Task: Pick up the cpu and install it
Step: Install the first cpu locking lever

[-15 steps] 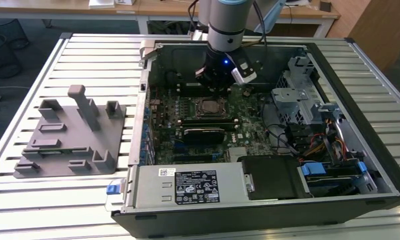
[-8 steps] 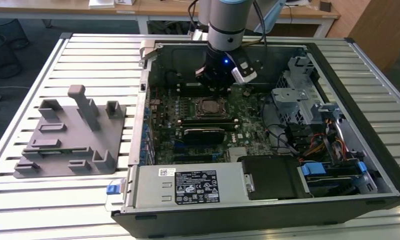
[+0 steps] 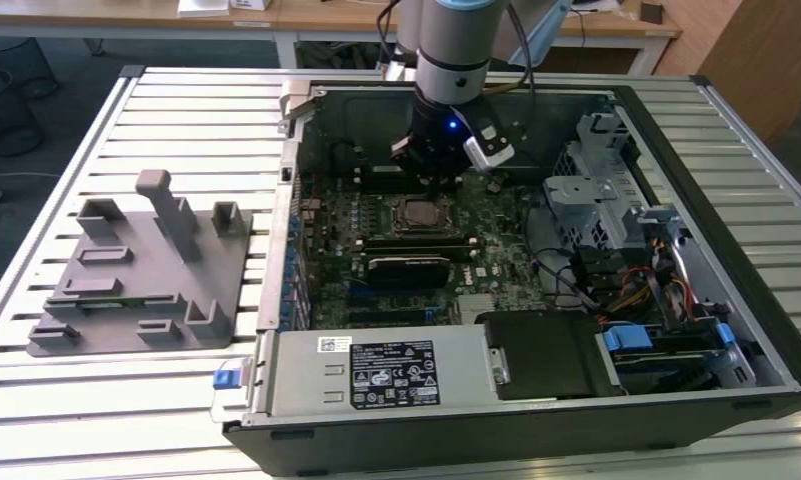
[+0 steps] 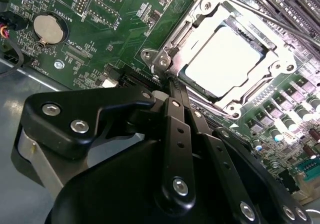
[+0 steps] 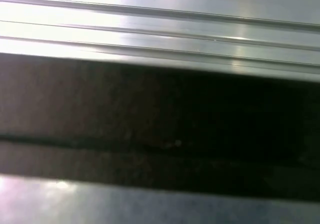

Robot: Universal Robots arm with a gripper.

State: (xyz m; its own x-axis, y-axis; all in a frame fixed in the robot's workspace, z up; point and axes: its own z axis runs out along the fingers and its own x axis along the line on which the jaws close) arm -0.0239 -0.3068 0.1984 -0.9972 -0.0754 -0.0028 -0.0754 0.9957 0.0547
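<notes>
The cpu (image 4: 222, 59) is a shiny silver square lying flat inside the open metal-framed socket (image 4: 200, 14) on the green motherboard. In the exterior view the cpu (image 3: 420, 213) sits in the middle of the board inside the open computer case (image 3: 720, 330). My gripper (image 3: 434, 183) hangs just above the far edge of the socket. In the second wrist view my gripper (image 4: 171, 81) has its thin black fingers (image 4: 176, 129) drawn together, tips at the socket's corner beside the cpu, with nothing between them.
A coin battery (image 4: 49, 27) sits on the board away from the socket. A black module (image 3: 407, 268) lies nearer than the socket. A drive cage (image 3: 600, 190) with cables fills the exterior view's right. A grey fixture (image 3: 147, 270) stands on the slatted table (image 3: 53, 150).
</notes>
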